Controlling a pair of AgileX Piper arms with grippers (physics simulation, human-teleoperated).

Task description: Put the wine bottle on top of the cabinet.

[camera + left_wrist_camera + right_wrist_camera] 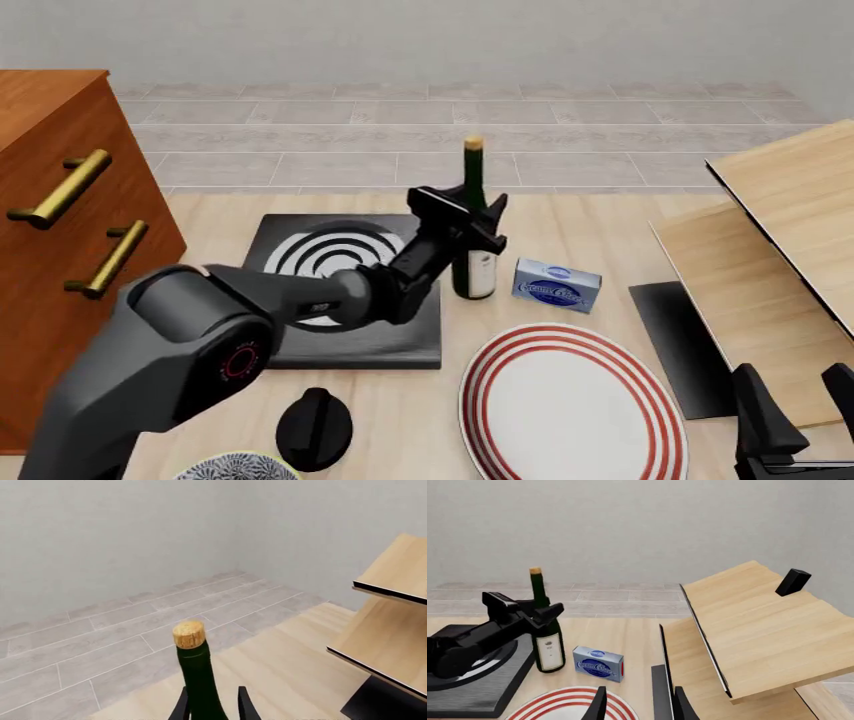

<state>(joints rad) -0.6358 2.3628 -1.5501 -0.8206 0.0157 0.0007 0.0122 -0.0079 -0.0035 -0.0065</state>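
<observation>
The wine bottle stands upright on the table, dark green with a tan cork and a white label; it also shows in the right wrist view. My left gripper reaches in from the left and straddles the bottle's shoulder. In the left wrist view the bottle rises between the two fingers, with a small gap on one side, so the gripper is open around it. The reddish-brown cabinet with brass handles stands at the far left. My right gripper hangs open and empty near the front right.
A black mat with white rings lies under the left arm. A blue box sits right of the bottle, a red-striped plate in front. A black knob and patterned bowl are at the front left. Pale tilted boards fill the right.
</observation>
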